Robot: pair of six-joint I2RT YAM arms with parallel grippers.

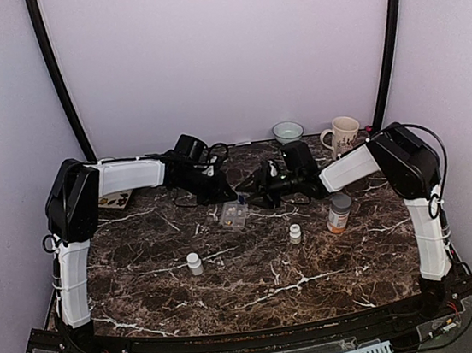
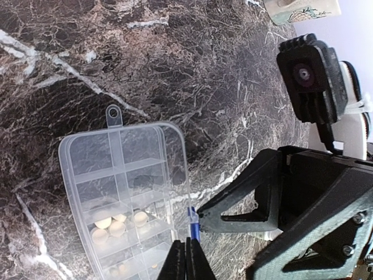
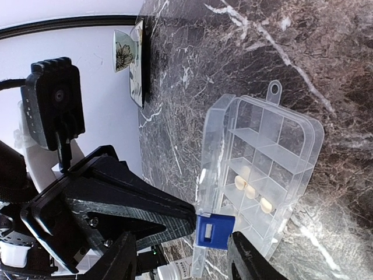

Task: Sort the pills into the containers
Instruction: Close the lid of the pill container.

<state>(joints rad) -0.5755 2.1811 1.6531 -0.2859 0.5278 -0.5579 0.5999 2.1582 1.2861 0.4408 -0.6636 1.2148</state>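
Observation:
The clear pill box (image 1: 234, 216) lies at the table's middle, its hinged lid (image 3: 213, 146) raised on edge. Its containers (image 2: 111, 175) are small compartments. Cream pills (image 2: 116, 224) sit in some of them, three pills (image 3: 250, 191) showing in the right wrist view. My left gripper (image 2: 187, 240) is shut, pinching the lid's free edge at the blue latch (image 2: 193, 224). My right gripper (image 3: 183, 239) is open, and the blue latch (image 3: 213, 229) sits between its fingers. One right finger (image 2: 245, 198) has its tip against the latch. In the top view the left gripper (image 1: 223, 193) and right gripper (image 1: 256, 198) meet over the box.
Two small white bottles (image 1: 194, 263) (image 1: 295, 234) stand nearer the front, and an orange bottle (image 1: 339, 213) with a grey cap is at the right. A mug (image 1: 343, 135) and a bowl (image 1: 287, 130) are at the back edge. A floral dish (image 1: 117, 200) lies at far left.

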